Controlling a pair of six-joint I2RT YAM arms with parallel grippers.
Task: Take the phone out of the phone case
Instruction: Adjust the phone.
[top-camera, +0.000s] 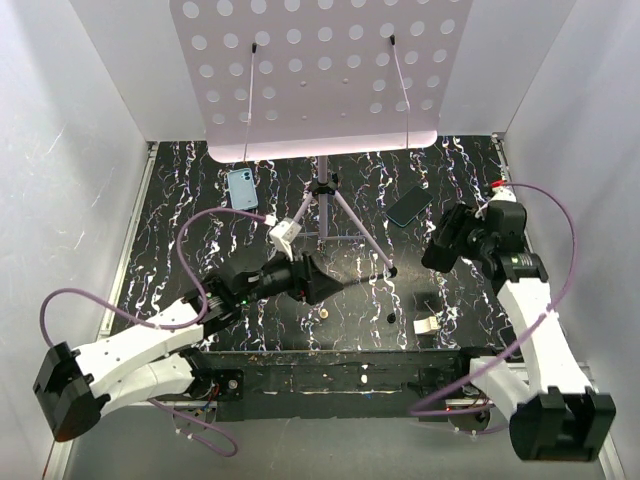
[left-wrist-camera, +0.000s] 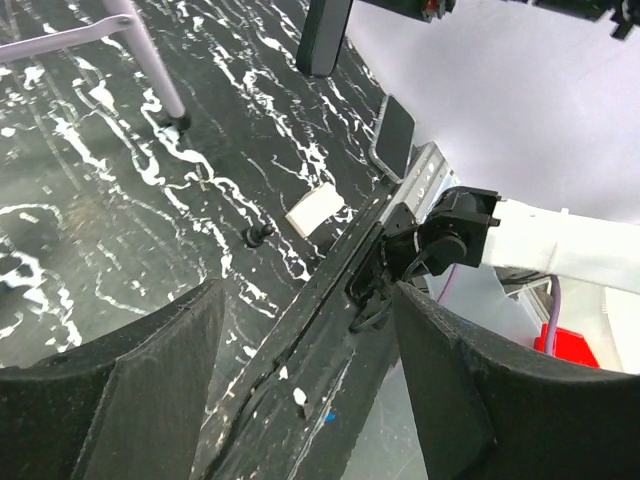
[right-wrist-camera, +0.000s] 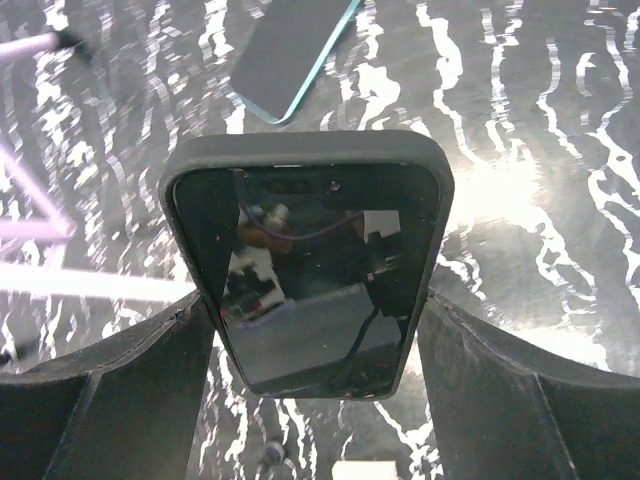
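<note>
My right gripper (top-camera: 441, 246) (right-wrist-camera: 315, 305) is shut on the phone (right-wrist-camera: 308, 250), a black slab with a glossy screen and a dark grey rim, and holds it above the table at the right. The light blue phone case (top-camera: 241, 188) lies flat at the back left, camera cutout in one corner. I cannot tell whether anything is in it. My left gripper (top-camera: 322, 283) (left-wrist-camera: 305, 300) is open and empty above the table's middle front, far from both.
A black slab with a teal edge (top-camera: 408, 207) (right-wrist-camera: 290, 50) lies just beyond the right gripper. Another dark slab (left-wrist-camera: 395, 135) lies near the table's right edge. A tripod (top-camera: 325, 205) stands at centre back. A small white block (top-camera: 427, 325) and a black screw (top-camera: 390, 316) lie near the front.
</note>
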